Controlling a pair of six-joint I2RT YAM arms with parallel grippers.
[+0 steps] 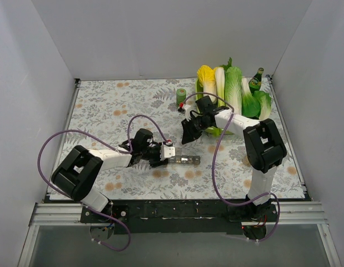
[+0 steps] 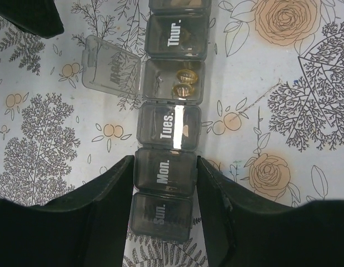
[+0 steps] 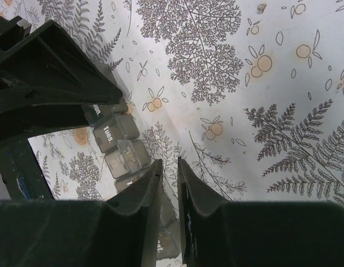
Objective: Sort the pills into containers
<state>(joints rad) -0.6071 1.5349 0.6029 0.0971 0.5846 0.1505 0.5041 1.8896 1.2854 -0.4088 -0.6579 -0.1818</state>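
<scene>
The containers (image 1: 184, 160), a dark strip of joined day-marked compartments, lie on the flowered cloth in the middle of the table. My left gripper (image 1: 169, 157) (image 2: 165, 169) is shut on the strip's near end, its fingers pressed against both sides of the Mon. and Sun. compartments. One compartment stands with its clear lid (image 2: 111, 69) flipped open, and two amber pills (image 2: 184, 82) lie inside it. My right gripper (image 1: 189, 135) (image 3: 170, 161) hangs above the cloth just past the containers (image 3: 119, 154). Its jaws are open by a slim gap, and I see nothing between them.
A small green cylinder (image 1: 181, 95) stands at the back of the cloth. Behind my right arm lies a heap of leafy vegetables (image 1: 233, 89) with a green bottle (image 1: 256, 79). White walls close in the table on three sides.
</scene>
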